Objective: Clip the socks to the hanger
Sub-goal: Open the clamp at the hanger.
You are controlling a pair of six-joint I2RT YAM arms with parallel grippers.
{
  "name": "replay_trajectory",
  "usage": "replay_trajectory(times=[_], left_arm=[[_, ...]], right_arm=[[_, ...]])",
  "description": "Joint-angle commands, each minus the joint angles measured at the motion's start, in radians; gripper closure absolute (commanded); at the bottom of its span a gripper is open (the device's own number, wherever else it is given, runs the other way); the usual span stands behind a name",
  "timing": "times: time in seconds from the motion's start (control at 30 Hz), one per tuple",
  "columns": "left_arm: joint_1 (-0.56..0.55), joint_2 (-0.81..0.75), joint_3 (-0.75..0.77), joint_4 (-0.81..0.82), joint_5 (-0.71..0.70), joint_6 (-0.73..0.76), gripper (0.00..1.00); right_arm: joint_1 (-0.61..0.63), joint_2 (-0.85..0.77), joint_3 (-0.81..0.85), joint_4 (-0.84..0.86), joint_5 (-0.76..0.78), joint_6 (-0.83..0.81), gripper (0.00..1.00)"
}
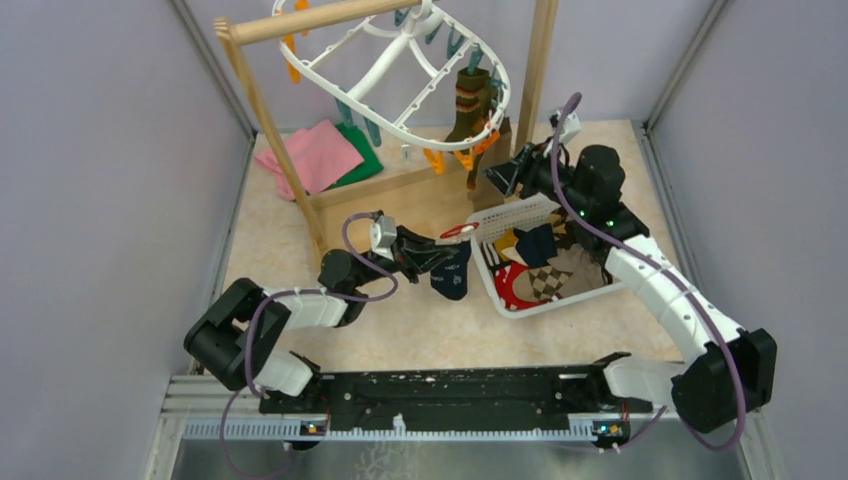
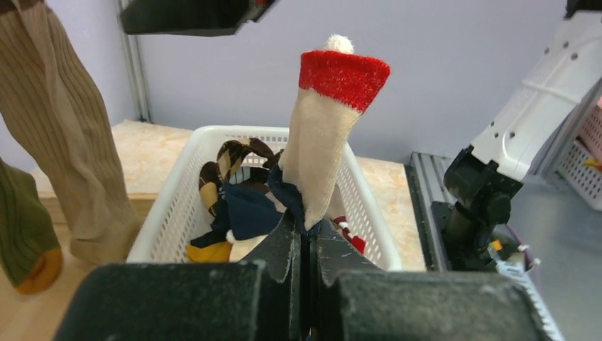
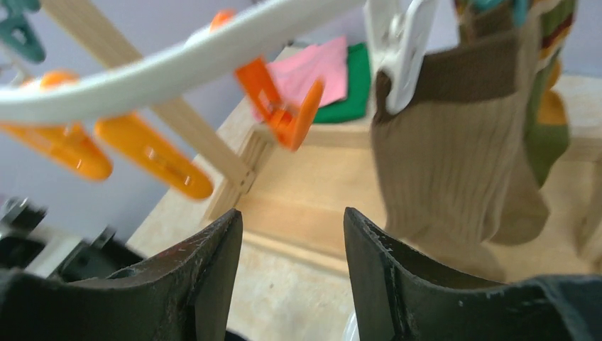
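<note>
Navy sock [image 1: 452,272] with fuzzy red-and-white cuff is mid-frame in the top view, just left of the slotted basket [image 1: 505,215]. Left claw [image 2: 304,238] is clamped on its body, so the cuff sticks out clear for clipping. Right claw [image 3: 292,217] is parted, empty, under the white plastic hanger [image 3: 177,51], probably to squeeze the orange clip [image 3: 280,106]. Ribbed tan sock [image 3: 440,163] and striped olive sock [image 3: 550,128] hang clipped, upper right.

white arms [image 1: 305,310] with black joints, purple cables [image 1: 552,130]
</note>
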Motion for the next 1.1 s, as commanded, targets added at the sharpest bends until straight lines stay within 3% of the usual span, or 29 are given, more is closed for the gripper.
replay_trajectory(times=[0.0,0.2,0.33,0.63,1.07], left_arm=[[-0.026,0.022,0.016,0.169,-0.083,-0.198,1.00],[-0.235,0.080,0.022,0.148,-0.382,-0.211,1.00],[-0.297,0.142,0.068,0.100,-0.520,-0.226,1.00],[-0.399,0.385,0.266,0.265,-0.539,-0.345,1.00],[-0.446,0.504,0.403,0.296,-0.454,-0.329,1.00]], right_arm=[[0.003,-0.107,-0.090,0.084,-0.132,0.076,0.46],[0.002,-0.208,-0.197,0.136,-0.143,0.164,0.45],[0.003,-0.241,-0.198,0.149,-0.112,0.224,0.44],[0.011,-0.262,-0.202,0.161,-0.051,0.257,0.43],[0.013,-0.265,-0.174,0.185,-0.080,0.209,0.36]])
